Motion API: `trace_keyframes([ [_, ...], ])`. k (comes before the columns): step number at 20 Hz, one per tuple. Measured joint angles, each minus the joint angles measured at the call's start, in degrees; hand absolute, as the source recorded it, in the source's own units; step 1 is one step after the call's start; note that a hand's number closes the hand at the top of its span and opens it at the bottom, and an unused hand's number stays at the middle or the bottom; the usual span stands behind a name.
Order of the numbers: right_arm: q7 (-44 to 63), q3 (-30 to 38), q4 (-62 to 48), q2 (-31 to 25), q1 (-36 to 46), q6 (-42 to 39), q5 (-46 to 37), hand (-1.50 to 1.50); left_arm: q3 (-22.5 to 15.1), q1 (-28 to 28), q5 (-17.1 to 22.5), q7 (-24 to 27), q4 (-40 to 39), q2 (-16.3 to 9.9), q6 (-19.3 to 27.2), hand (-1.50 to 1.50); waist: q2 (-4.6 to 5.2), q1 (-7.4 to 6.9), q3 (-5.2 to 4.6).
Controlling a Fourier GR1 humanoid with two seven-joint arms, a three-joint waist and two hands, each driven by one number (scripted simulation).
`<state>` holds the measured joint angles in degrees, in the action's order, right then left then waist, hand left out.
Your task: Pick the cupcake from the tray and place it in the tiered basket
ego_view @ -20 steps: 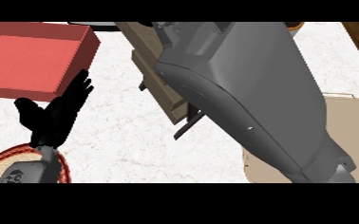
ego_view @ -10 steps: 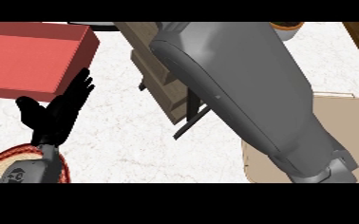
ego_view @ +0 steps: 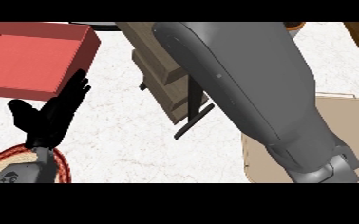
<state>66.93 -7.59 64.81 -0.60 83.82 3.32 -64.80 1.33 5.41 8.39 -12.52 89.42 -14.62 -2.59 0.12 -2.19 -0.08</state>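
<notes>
Fingers of our left hand [ego_view: 51, 116] stand straight and released at the lower left of the frame, resting over the bench [ego_view: 133, 137] just below the red tray [ego_view: 42, 59] and holding nothing. Our right hand is out of sight: only its grey forearm [ego_view: 245, 90] shows, running from the lower right up across the middle, so we cannot tell whether those fingers are clenched or grasping anything. We cannot see the cupcake anywhere; the visible part of the tray shows none. We judge a cupcake light, soft and easily crushed, best taken low around its wrapper, away from any frosting. The forearm hides only part of the wooden basket [ego_view: 165, 71]; its tiers are plain to see.
</notes>
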Motion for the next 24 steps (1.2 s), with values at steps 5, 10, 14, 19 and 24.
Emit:
trace_keyframes([
  [5,-0.8,5.4,2.2,0.0,0.5,5.6,-1.2,-1.50,0.0,-0.1,-0.1,-0.1,-0.2,0.3,0.1,0.00,0.03,0.31,0.04],
  [10,-1.0,9.5,7.1,0.2,0.4,11.5,-3.5,-1.50,0.3,-0.1,0.1,-0.4,-0.1,0.2,0.1,0.00,-0.22,0.84,0.07],
  [14,-0.7,12.6,12.3,0.3,-0.1,14.0,-7.6,-1.50,1.0,-0.1,0.1,-0.3,-0.6,0.2,0.4,0.00,-0.51,1.81,0.07],
  [19,0.3,16.4,21.9,-0.1,-1.5,13.0,-14.0,-1.50,1.7,-1.8,0.4,0.1,-0.1,0.1,0.3,0.00,-0.96,2.97,0.11],
  [24,1.0,18.9,35.7,-0.1,-4.2,7.7,-17.5,-1.50,2.5,-3.4,0.4,0.4,0.0,-0.4,0.1,0.00,-1.35,4.06,0.16],
])
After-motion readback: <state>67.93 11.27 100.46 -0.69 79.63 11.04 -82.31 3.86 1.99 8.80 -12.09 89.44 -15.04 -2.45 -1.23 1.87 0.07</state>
